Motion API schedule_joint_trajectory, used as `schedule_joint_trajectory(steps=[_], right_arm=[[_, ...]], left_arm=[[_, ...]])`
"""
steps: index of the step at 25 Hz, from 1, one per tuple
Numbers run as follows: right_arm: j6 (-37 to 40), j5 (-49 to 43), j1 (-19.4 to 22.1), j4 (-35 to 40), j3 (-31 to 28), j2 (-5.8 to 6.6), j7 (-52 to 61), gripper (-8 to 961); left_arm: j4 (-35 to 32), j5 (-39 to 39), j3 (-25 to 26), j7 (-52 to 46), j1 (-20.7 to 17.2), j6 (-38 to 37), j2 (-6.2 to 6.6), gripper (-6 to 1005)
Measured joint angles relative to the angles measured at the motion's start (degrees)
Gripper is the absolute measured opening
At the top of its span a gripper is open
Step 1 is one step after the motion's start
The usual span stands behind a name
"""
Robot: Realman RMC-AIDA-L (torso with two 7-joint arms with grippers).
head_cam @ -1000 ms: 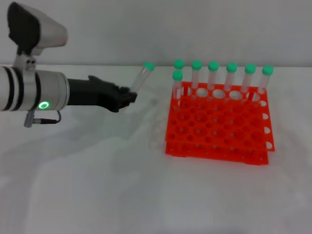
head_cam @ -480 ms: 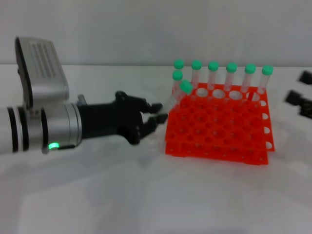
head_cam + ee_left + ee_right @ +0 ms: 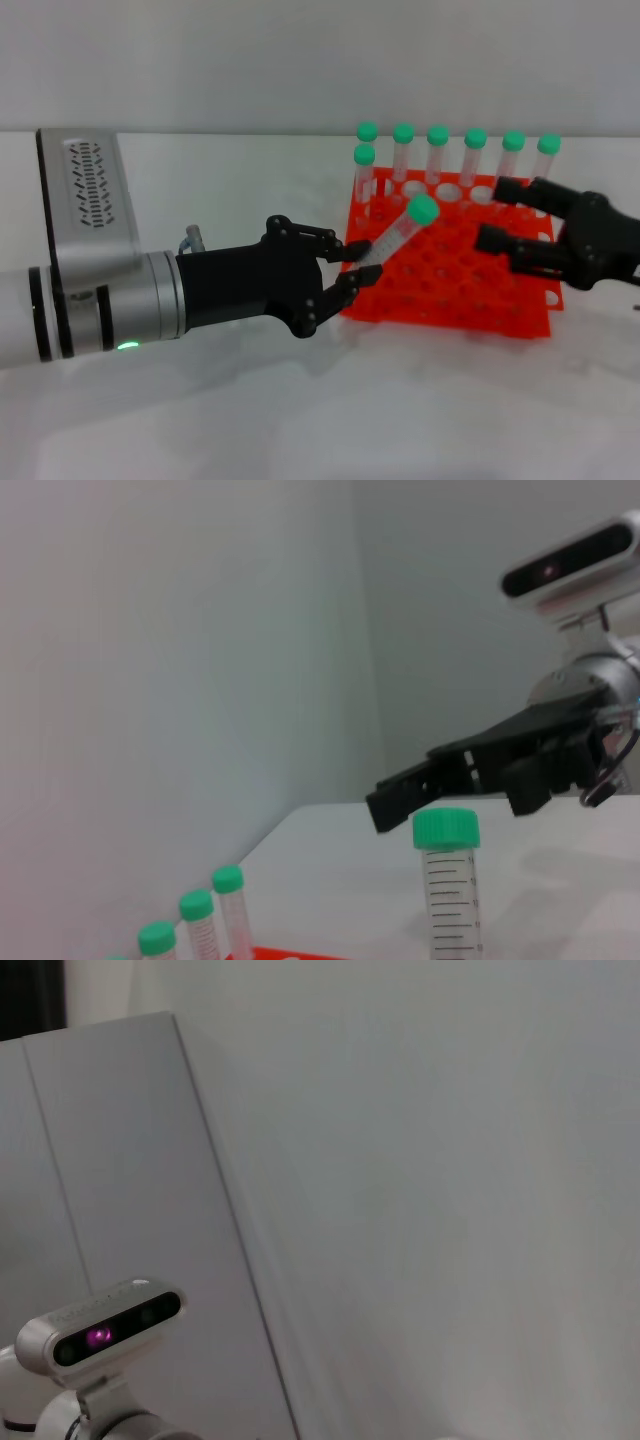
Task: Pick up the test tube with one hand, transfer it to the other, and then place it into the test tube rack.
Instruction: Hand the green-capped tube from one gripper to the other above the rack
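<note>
My left gripper (image 3: 355, 262), a black hand on a white-grey forearm with a green light, is shut on the test tube (image 3: 395, 235). It holds the tube by its lower end, tilted, with the green cap up and to the right, over the left part of the orange-red test tube rack (image 3: 450, 290). My right gripper (image 3: 495, 213), a black hand, is open above the rack's right side, its fingertips a short way from the tube's cap. In the left wrist view the tube (image 3: 447, 880) stands in front and the right gripper (image 3: 470, 770) is open behind it.
Several identical green-capped tubes (image 3: 438, 150) stand upright along the rack's far rows, and some show in the left wrist view (image 3: 200, 920). The rack sits on a white table (image 3: 300, 400). The right wrist view shows only a grey wall and the left arm's camera (image 3: 100, 1330).
My left gripper has carried the tube right, over the rack's left side. My right gripper has come in from the right edge and now hangs open over the rack, near the cap.
</note>
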State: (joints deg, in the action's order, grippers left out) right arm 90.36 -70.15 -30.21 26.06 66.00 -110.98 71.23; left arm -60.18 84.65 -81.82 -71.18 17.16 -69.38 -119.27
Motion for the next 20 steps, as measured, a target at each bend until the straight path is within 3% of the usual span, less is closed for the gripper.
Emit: schedule_joint_trajectory(steps=[20], right_arm=[[0.95, -0.67, 0.22, 1.45, 4.19, -4.09, -1.47, 816]], left_arm=[[0.26, -3.01, -2.9, 2.74, -0.29, -0.03, 0.01, 216]])
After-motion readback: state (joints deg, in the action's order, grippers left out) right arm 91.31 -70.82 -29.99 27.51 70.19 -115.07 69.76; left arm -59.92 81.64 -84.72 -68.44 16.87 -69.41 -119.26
